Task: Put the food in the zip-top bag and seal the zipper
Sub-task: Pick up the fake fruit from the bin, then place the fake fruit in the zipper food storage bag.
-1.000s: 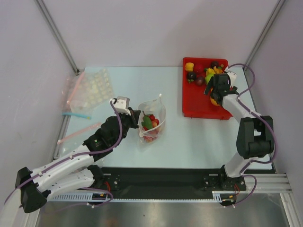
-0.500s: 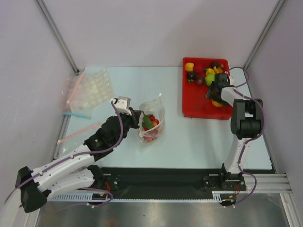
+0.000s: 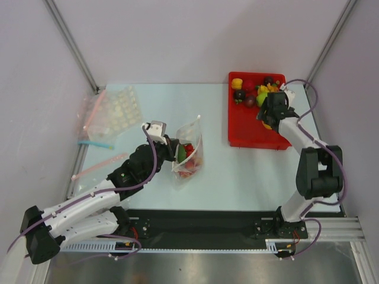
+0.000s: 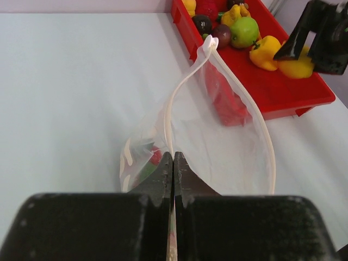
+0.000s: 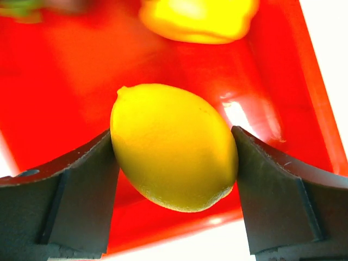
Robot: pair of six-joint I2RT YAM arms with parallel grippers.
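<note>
The zip-top bag (image 3: 190, 155) stands mid-table, mouth spread open, with red and green food (image 3: 186, 151) inside. My left gripper (image 3: 172, 149) is shut on the bag's whitish zipper rim (image 4: 167, 122), pinching it between its fingertips (image 4: 173, 159). Over the red tray (image 3: 249, 135), my right gripper (image 3: 270, 117) has a yellow lemon (image 5: 174, 144) between its fingers (image 5: 87, 174), both pads touching its sides. In the left wrist view, that gripper (image 4: 321, 38) and the lemon (image 4: 296, 68) sit at the tray's near end. More food (image 3: 251, 93) lies at the tray's far end.
Spare clear bags and a white dimpled sheet (image 3: 112, 109) lie at the far left, with a loose blue strip (image 3: 95, 144) and a pink strip (image 3: 98, 165) beside them. Metal frame posts stand at both back corners. A yellow pepper (image 5: 198, 19) lies just beyond the lemon.
My right gripper's jaws have closed in from wide open onto the lemon, and that arm's elbow has swung. The left gripper and bag shifted slightly.
</note>
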